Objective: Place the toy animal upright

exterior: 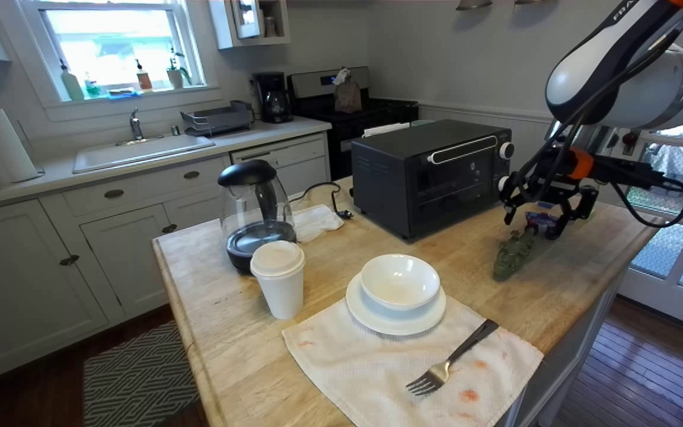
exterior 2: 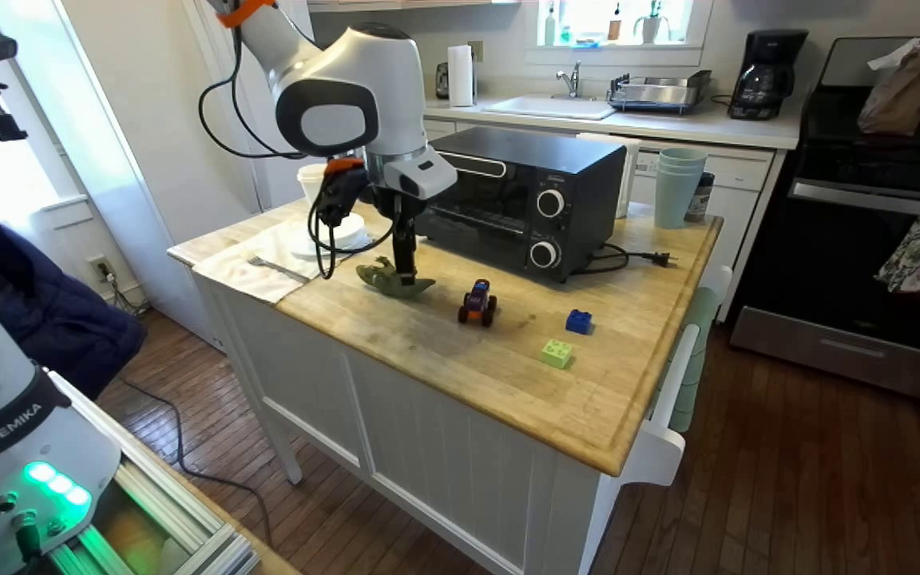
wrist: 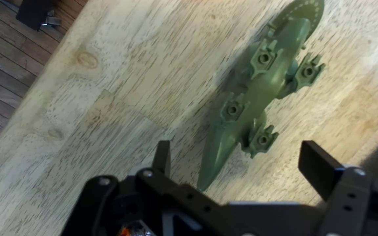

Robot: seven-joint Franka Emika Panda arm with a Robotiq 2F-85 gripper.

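toy animal (wrist: 259,93) | green, elongated | on its back, feet up | on wooden tabletop (wrist: 136,62)

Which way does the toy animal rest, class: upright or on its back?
On its back: the wrist view shows the toy animal with its belly and four feet facing up.
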